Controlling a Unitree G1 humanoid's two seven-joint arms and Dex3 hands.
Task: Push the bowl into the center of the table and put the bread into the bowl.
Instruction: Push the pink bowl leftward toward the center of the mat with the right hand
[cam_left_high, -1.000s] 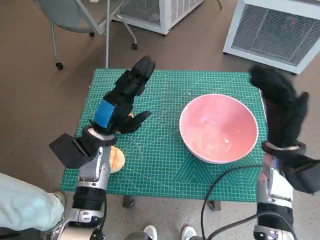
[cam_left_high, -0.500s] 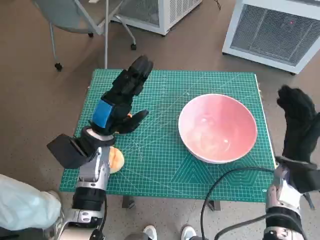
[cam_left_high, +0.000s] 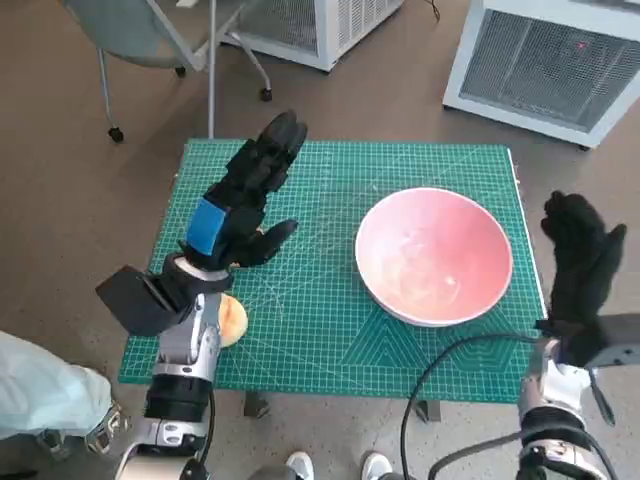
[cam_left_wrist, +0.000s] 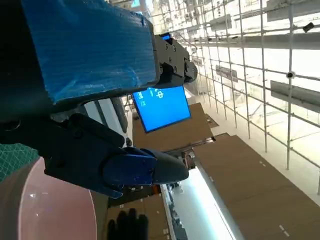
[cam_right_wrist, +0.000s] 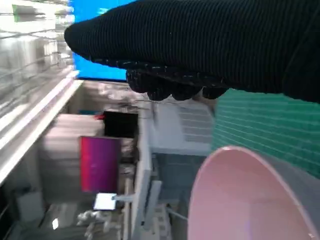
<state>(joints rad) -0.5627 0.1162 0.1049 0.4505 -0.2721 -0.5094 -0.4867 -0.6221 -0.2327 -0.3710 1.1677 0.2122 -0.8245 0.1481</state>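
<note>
The pink bowl (cam_left_high: 434, 255) stands on the right half of the green cutting mat (cam_left_high: 330, 330); its rim also shows in the left wrist view (cam_left_wrist: 47, 212) and the right wrist view (cam_right_wrist: 245, 195). The bread (cam_left_high: 232, 319), a pale orange roll, lies near the mat's left front edge, half hidden behind my left forearm. My left hand (cam_left_high: 245, 195) hovers above the mat's left part, fingers stretched out, holding nothing. My right hand (cam_left_high: 580, 255) is raised just off the table's right edge, beside the bowl, fingers apart and empty.
A grey chair (cam_left_high: 150, 40) stands beyond the table's far left corner. Two white slatted units (cam_left_high: 545, 60) stand on the floor behind the table. A person's pale sleeve (cam_left_high: 40, 395) shows at the lower left, shoes (cam_left_high: 300, 465) at the front edge.
My right hand has dropped from over the mat's right edge, out past the table's side and lower. The bowl has not moved. The left hand stays in place.
</note>
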